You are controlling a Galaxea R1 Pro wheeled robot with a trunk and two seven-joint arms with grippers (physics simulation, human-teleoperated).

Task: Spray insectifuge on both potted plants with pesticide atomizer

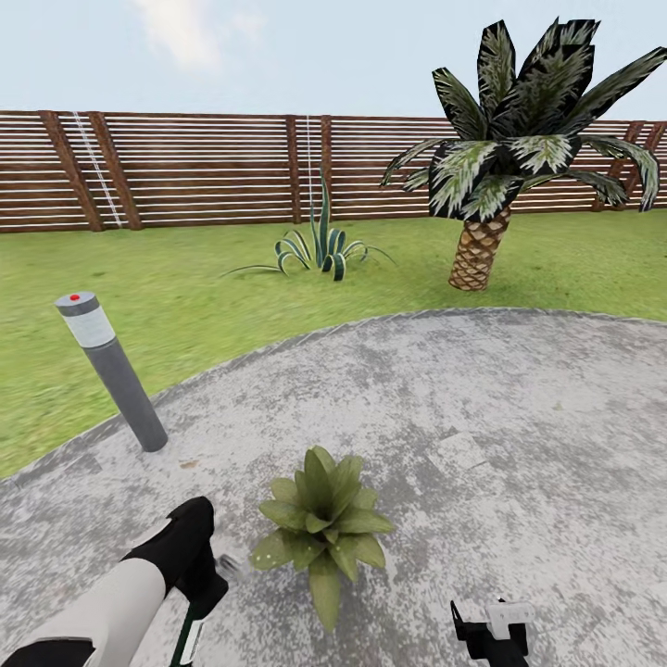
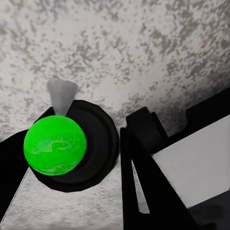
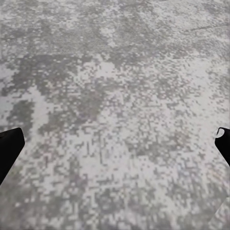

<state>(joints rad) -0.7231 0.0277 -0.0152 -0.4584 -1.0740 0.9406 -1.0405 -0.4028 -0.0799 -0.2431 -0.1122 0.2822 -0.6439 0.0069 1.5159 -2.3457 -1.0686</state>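
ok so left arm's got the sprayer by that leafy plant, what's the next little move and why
Probably swing the left gripper a little toward the potted plant and aim the nozzle at its leaves. The pesticide atomizer sits between the fingers with its pale nozzle over bare paving, and in the head view the plant stands just beside that arm.

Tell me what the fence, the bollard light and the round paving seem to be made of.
Fence: looks like wood, brown horizontal slats on darker posts, matte.
Bollard light: probably grey metal, a smooth matte cylinder, with a paler, possibly glass or plastic band under a cap with a red dot.
Paving: seems to be stone or concrete, speckled grey and white, rough-looking and dull.
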